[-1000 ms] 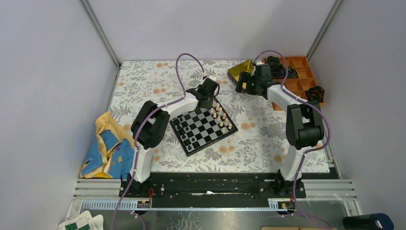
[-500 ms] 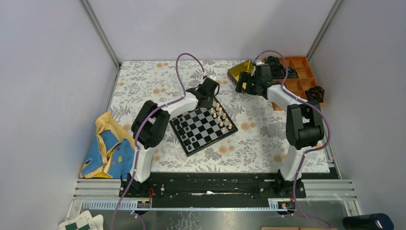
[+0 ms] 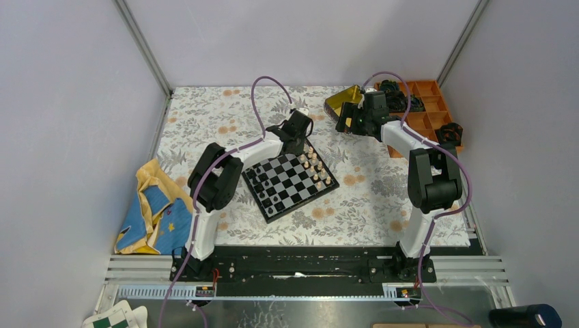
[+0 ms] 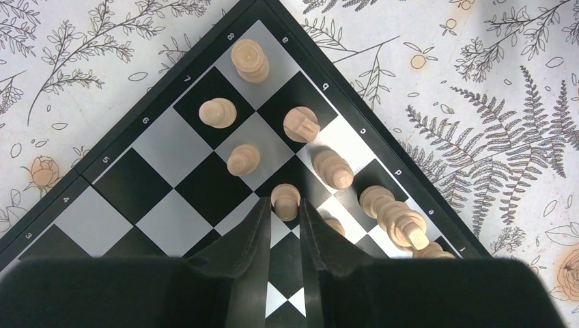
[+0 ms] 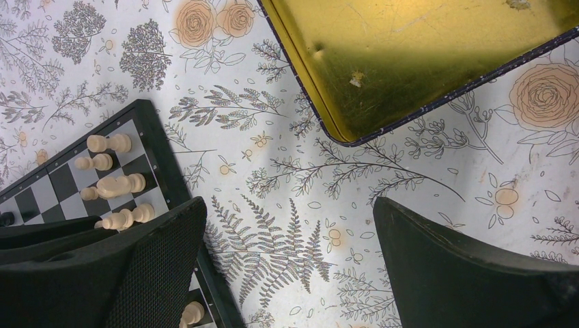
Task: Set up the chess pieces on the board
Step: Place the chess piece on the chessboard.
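Currently, nothing has shifted over the last second. The board [image 3: 290, 179] lies between the two grippers' reach, with tan chess pieces [image 4: 328, 167] ranked along its far edge. The left gripper [image 4: 283, 205] appears clamped on a tan pawn [image 4: 285, 197] standing on its square. Judged so, placement is settling before release. Farther off, the right gripper [image 5: 287, 212] hangs spread wide and empty beside the gold tin [image 5: 410, 55].

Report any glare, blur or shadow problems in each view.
Top external: even, soft light, but the chess pieces are tiny. Left wrist: glare whitens some squares of the board; the left end effector is a dark mass. Right wrist: the gold tin shows dull sheen; the right end effector is dark, underexposed.
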